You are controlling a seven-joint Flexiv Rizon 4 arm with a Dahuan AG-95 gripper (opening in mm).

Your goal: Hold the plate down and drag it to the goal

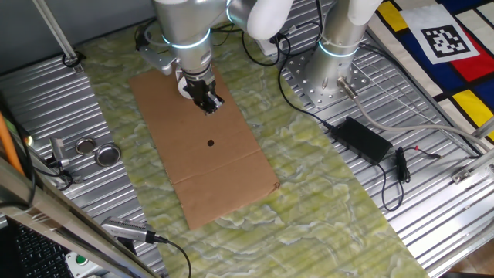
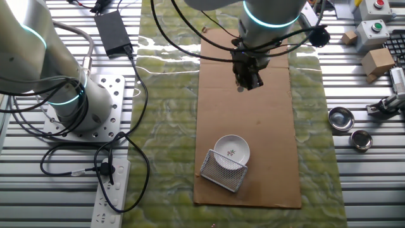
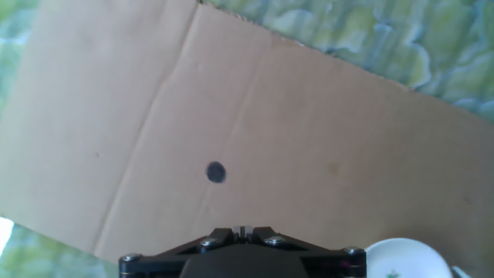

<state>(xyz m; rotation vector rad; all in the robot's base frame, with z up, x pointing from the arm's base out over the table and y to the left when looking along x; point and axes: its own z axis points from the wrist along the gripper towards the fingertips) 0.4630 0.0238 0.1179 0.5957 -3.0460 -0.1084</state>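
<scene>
Other fixed view: gripper hangs over the cardboard, well apart from the plate; can't tell whether it's clenched.

Silver-grey arm with glowing cyan joint rings, black cables trailing, and a black end effector with silver screws.

Small round white plate, shallow, with a faint small mark at its centre. Lying flat on brown cardboard, near one short end. Partly overlapped at one edge by a tilted wire-mesh rack. Mostly hidden behind the arm in one fixed view; about half of it showing at the hand view's lower right corner.
</scene>
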